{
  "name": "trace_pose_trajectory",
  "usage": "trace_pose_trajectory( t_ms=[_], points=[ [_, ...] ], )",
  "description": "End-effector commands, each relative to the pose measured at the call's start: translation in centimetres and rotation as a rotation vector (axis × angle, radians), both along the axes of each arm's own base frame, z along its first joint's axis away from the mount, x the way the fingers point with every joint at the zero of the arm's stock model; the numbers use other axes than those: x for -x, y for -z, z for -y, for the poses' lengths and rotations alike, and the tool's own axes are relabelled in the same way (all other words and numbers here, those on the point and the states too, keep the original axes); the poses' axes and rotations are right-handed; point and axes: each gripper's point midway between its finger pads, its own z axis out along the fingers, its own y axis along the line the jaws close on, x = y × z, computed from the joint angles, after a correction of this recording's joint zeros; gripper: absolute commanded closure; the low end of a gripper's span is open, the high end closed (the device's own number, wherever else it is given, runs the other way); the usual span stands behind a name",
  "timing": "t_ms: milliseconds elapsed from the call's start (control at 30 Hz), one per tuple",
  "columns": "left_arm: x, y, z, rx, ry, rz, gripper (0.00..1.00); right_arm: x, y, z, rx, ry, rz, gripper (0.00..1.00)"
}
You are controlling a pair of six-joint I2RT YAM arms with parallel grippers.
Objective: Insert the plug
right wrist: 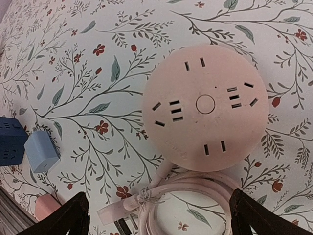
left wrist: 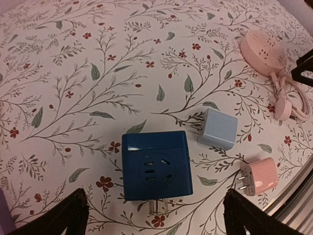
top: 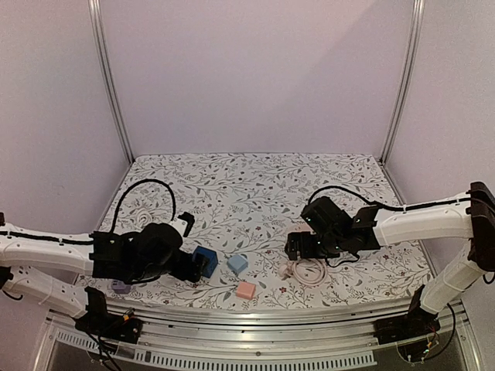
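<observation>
A dark blue cube adapter (left wrist: 155,165) lies on the flowered cloth, its socket face and prongs toward my left gripper (left wrist: 156,220). That gripper is open, hovers over it and is empty; in the top view it (top: 186,267) is just left of the cube (top: 204,261). A light blue plug (left wrist: 218,129) and a pink plug (left wrist: 258,176) lie to the right of the cube. A round pink power strip (right wrist: 205,107) with its coiled cord (right wrist: 195,196) lies under my right gripper (right wrist: 156,220), which is open and empty above the cord.
A small lilac block (top: 120,287) lies under the left arm near the front edge. The metal rail (top: 255,317) runs along the table front. The light blue plug (top: 237,264) and pink plug (top: 245,291) sit between the two arms.
</observation>
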Motion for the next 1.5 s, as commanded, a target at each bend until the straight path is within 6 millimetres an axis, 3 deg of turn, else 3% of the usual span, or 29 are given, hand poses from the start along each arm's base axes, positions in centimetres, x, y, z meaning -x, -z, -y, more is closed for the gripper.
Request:
trace_pose_trajectory(
  t_ms=[0, 467, 733, 967, 1200, 1400, 1467],
  points=[
    [0.8, 0.2, 2.3, 0.006, 0.064, -0.032, 0.04, -0.3, -0.4, -0.6, -0.019, 0.019, 0.005, 0.01],
    [-0.3, 3.1, 2.3, -0.134, 0.014, -0.045, 0.04, 0.7, -1.9, -0.8, -0.099, -0.025, 0.021, 0.01],
    [-0.5, 3.8, 2.1, -0.165, 0.011, -0.038, 0.20, 0.8, -2.1, -0.7, -0.105, -0.030, 0.025, 0.01],
    [-0.6, 4.4, 1.7, -0.176, 0.005, -0.049, 0.21, 0.9, -2.3, -0.6, -0.110, -0.032, 0.029, 0.01],
    [-0.6, 4.7, 1.7, -0.176, 0.016, -0.067, 0.30, 0.9, -2.3, -0.5, -0.113, -0.029, 0.027, 0.01],
    [-0.8, 4.8, 1.2, -0.181, 0.003, -0.072, 0.21, 0.9, -2.3, -0.6, -0.116, -0.028, 0.027, 0.01],
    [-1.0, 4.8, 1.2, -0.174, 0.001, -0.072, 0.25, 1.0, -2.2, -0.6, -0.115, -0.030, 0.023, 0.01]
  ],
)
